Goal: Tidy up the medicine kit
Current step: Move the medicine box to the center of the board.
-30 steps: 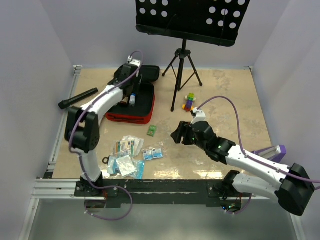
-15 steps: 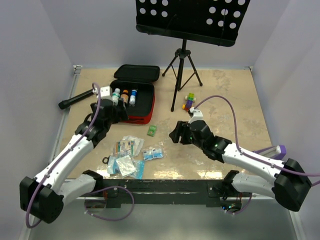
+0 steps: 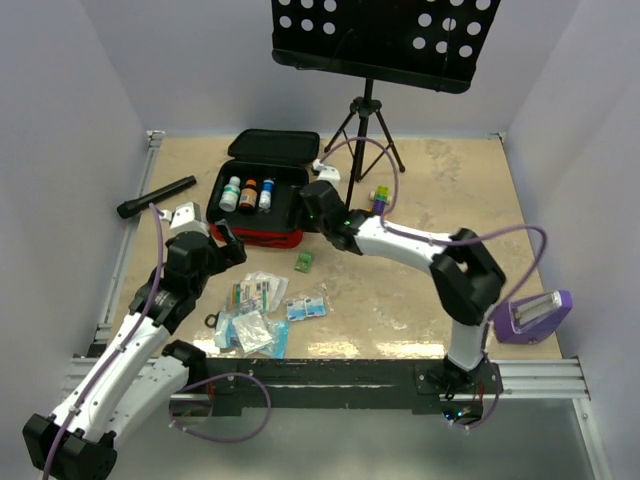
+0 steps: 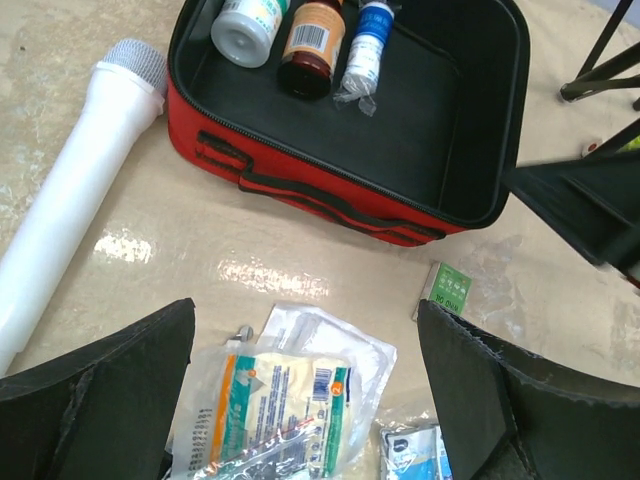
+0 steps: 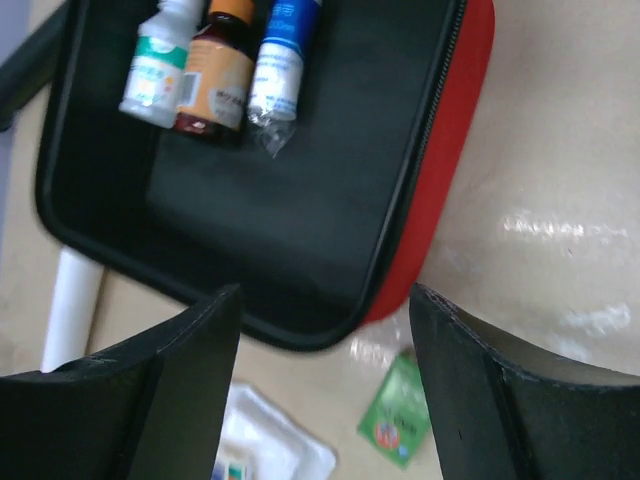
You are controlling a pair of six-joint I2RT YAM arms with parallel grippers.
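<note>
The medicine kit (image 3: 288, 212), a red zip case with black lining, lies open at the back left, its lid (image 3: 276, 146) propped behind it. Three small bottles (image 3: 248, 192) lie along its far side. Loose packets (image 3: 256, 308) and a small green packet (image 3: 304, 262) lie on the table in front of the case. My left gripper (image 3: 228, 245) hangs open just left of the case's front corner; in the left wrist view its gripper (image 4: 305, 400) is over a clear packet (image 4: 290, 400). My right gripper (image 3: 310, 205) is open above the case's right front part, with nothing between its fingers (image 5: 150, 390).
A black flashlight (image 3: 155, 197) lies left of the case. A music stand's tripod (image 3: 366, 150) rises right of the case, with coloured blocks (image 3: 378, 203) beside it. A purple object (image 3: 530, 315) sits at the near right. A key ring (image 3: 212, 321) lies by the packets.
My left arm has pulled back out of the case toward the near side and opened. My right arm has swung from mid-table left to the case's right front.
</note>
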